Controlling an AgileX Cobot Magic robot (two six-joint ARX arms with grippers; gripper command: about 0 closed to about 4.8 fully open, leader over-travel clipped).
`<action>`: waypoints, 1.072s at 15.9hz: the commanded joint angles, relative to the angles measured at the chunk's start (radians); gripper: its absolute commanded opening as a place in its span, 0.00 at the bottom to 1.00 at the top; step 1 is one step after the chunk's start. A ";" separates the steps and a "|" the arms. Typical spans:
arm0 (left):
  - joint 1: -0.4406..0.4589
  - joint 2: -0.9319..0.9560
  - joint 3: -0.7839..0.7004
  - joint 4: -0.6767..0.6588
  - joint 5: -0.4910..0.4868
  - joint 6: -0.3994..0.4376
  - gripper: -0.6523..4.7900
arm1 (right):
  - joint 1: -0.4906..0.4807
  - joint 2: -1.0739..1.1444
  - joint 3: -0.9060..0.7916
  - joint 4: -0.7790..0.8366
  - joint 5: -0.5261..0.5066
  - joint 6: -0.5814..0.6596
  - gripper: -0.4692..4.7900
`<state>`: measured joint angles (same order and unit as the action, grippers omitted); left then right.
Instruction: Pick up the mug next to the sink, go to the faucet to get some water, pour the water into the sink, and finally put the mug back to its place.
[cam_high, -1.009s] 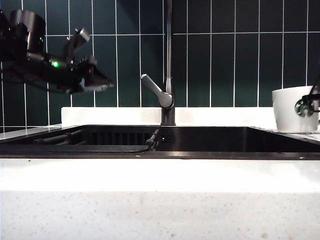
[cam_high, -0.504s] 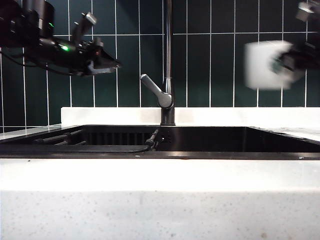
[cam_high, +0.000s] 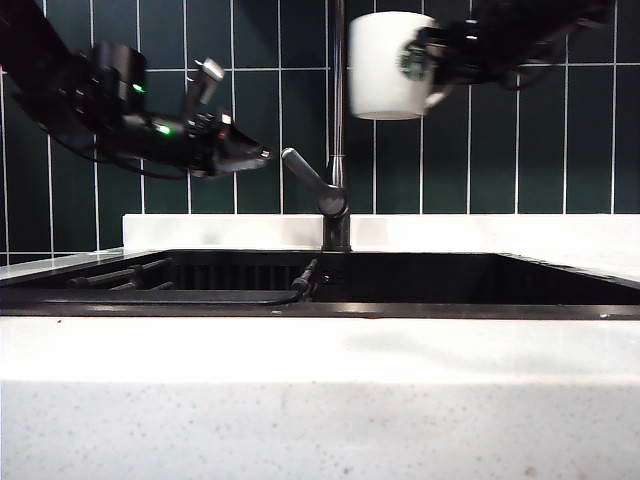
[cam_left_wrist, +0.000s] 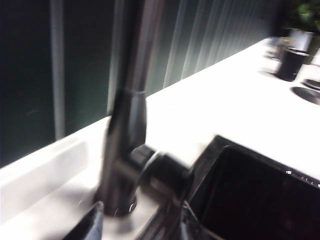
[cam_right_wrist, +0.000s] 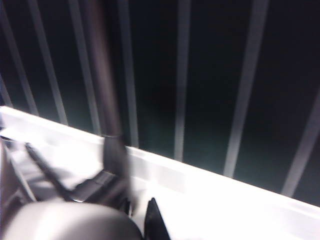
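White ceramic filled the grip of the right gripper (cam_high: 432, 62), which was clamped on the mug (cam_high: 388, 65) at its handle side and held it upright, high in the air, right beside the upper pipe of the faucet (cam_high: 338, 120). The green logo on the mug faced the exterior camera. From the right wrist view only a blurred pale curve of the mug (cam_right_wrist: 70, 222) showed at the edge of the frame, with one dark fingertip (cam_right_wrist: 155, 222) beside it and the faucet's pipe (cam_right_wrist: 107, 100) in front of the tiled wall.

The left gripper (cam_high: 255, 157) hung in the air on the left side of the exterior view, its jaws apart and holding nothing, its tip near the faucet's slanted lever (cam_high: 310, 180) but not touching it. The left wrist view, blurred, showed the faucet's base and lever (cam_left_wrist: 150, 170) close up.

Below both arms lay the black sink (cam_high: 440, 280), set in white speckled stone (cam_high: 320, 420), with the dark green tiled wall (cam_high: 500, 130) behind.
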<state>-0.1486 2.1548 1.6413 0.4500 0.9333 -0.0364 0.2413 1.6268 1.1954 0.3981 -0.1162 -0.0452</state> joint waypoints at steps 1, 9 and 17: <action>-0.034 0.034 0.082 0.015 0.006 0.016 0.47 | 0.034 0.041 0.087 -0.038 0.002 0.031 0.09; -0.059 0.093 0.133 0.036 -0.012 0.063 0.47 | 0.057 0.051 0.150 -0.048 -0.179 0.129 0.09; -0.070 0.086 0.133 0.081 0.233 -0.054 0.46 | 0.065 0.051 0.156 -0.060 -0.201 0.129 0.09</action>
<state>-0.2108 2.2528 1.7676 0.5083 1.0943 -0.0757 0.3042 1.6936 1.3396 0.2893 -0.3107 0.0639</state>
